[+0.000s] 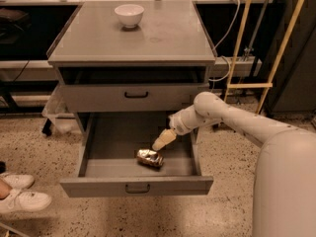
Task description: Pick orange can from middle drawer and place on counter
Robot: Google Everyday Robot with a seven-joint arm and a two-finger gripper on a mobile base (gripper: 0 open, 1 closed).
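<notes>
Pulled open, the middle drawer holds the orange can, which lies on its side on the drawer floor close behind the front wall, its long axis running roughly across the drawer's width. My claw hangs inside the drawer just behind the can, angled down toward it (whether it is wide or narrow I cannot tell). The can therefore sits forward of and slightly below the claw; I judge a short drop would close the gap. Above and behind the drawer, the counter carries a white bowl near its far edge.
</notes>
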